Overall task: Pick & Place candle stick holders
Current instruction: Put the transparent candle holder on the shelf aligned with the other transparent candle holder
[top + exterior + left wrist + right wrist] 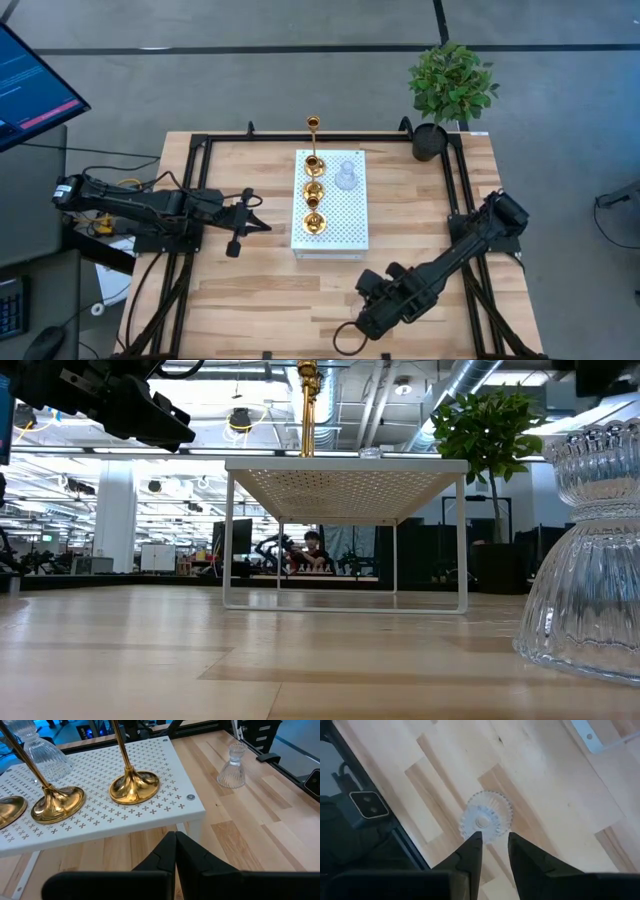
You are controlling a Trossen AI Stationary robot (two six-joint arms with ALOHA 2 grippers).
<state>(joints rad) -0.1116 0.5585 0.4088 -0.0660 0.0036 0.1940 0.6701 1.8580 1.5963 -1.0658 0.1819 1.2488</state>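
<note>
Three gold candle stick holders (314, 190) and one clear glass one (346, 178) stand on their round bases on the white perforated shelf (350, 230) at the table's middle. A second glass holder (486, 822) stands on its base on the wood near the table's front edge, large in the low view (590, 560). My right gripper (495, 837) hangs above it, pointing steeply down, open, with nothing between its fingers. My left gripper (175, 840) is shut and hovers left of the shelf, pointing at it.
A black pot with a green plant (450, 90) stands at the table's far right corner. A black frame (460, 200) runs around the wooden top. Bare wood lies on both sides of the shelf and in front of it. A monitor (30, 85) stands off the table's left.
</note>
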